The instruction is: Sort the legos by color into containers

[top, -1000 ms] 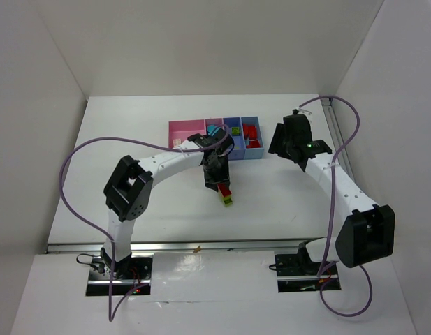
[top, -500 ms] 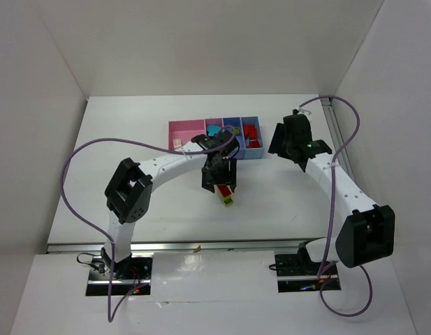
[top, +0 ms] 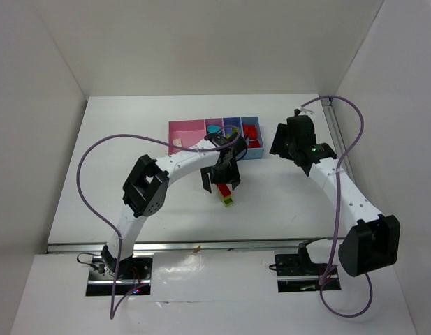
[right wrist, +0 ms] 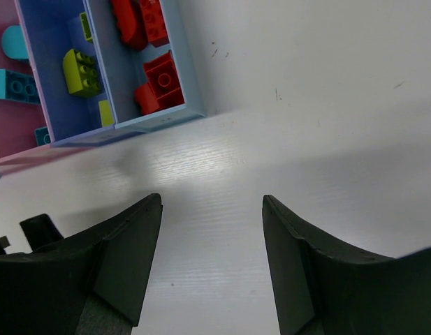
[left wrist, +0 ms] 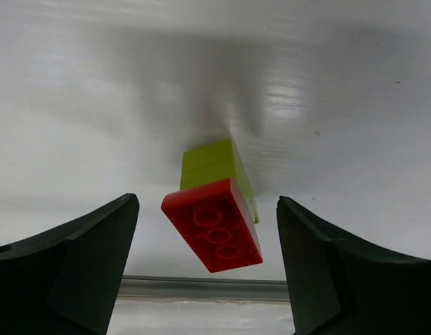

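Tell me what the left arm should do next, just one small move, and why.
Probably ease the left pincer down a little and close it on the red brick. The pincer is open, its fingers flank the red brick, which is stuck to a green brick on the table, and neither finger touches it yet.

White table (top: 124, 115) boxed in by plain white walls (top: 201, 42).
A metal rail (top: 257, 245) lines its near edge under even, soft lighting.

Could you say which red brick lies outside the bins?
The red brick joined to a yellow-green brick beneath the left pincer; the rest lie in the rightmost bin.
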